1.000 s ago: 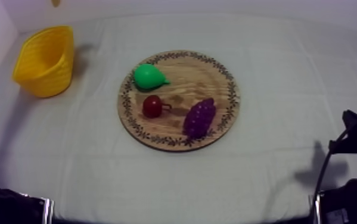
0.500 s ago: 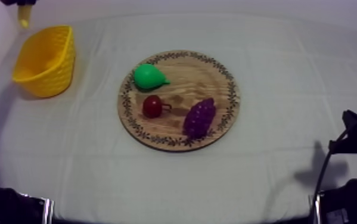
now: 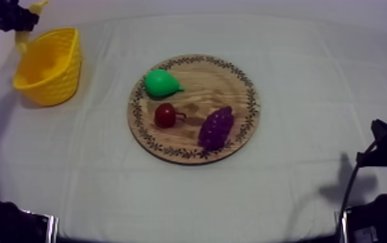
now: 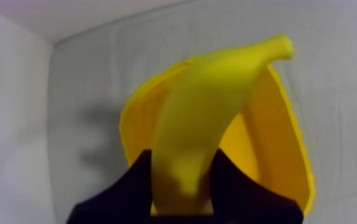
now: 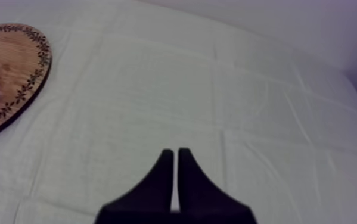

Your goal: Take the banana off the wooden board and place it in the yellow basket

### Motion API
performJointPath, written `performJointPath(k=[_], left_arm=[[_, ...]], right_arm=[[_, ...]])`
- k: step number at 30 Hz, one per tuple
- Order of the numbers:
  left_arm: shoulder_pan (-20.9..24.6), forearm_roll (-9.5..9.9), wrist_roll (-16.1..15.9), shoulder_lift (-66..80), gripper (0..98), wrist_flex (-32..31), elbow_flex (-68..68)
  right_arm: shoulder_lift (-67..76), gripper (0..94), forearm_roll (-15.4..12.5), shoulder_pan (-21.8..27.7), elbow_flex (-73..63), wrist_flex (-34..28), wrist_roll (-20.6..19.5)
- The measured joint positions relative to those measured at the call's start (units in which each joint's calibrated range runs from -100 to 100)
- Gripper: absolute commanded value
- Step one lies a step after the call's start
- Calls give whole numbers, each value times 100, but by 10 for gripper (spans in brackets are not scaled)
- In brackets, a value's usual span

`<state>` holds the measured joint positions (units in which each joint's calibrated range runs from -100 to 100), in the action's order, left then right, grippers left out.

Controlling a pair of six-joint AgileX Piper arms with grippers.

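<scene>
Holding the banana [image 4: 210,119] near the rim of the yellow basket [image 4: 270,137], my left gripper [image 4: 182,161] could drop it inside by opening now. My right gripper [image 5: 175,152] sits closed, empty.

Middle of the table [image 3: 312,97]: the round wooden board with a patterned rim [image 3: 234,84]. On it, the green toy pear [image 3: 161,83] rear left, the small red fruit [image 3: 165,115] just in front, the purple bunch of grapes [image 3: 216,127] right of that. Far left, the yellow basket [image 3: 63,71], well apart from the board. The yellow toy banana [image 4: 210,113] sits in the left gripper [image 4: 182,161], above the basket.
</scene>
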<state>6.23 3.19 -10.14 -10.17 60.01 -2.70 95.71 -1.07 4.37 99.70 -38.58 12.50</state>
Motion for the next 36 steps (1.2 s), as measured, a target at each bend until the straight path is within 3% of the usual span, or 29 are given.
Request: performJointPath(k=[9, 17, 22, 30, 36], left_arm=[[20, -67, -36, 205, 521, 13, -152], [-4, -70, 12, 437, 522, 56, -219], [-64, -76, 59, 929, 453, -80, -410], [-151, -17, 317, 2331, 180, -574, -1388], [-306, 32, 586, 3665, 69, -994, -2392]], right_arm=[[0, 6, 0, 0, 0, 0, 0], [0, 6, 0, 0, 0, 0, 0], [0, 6, 0, 0, 0, 0, 0], [0, 6, 0, 0, 0, 0, 0], [0, 6, 0, 0, 0, 0, 0]])
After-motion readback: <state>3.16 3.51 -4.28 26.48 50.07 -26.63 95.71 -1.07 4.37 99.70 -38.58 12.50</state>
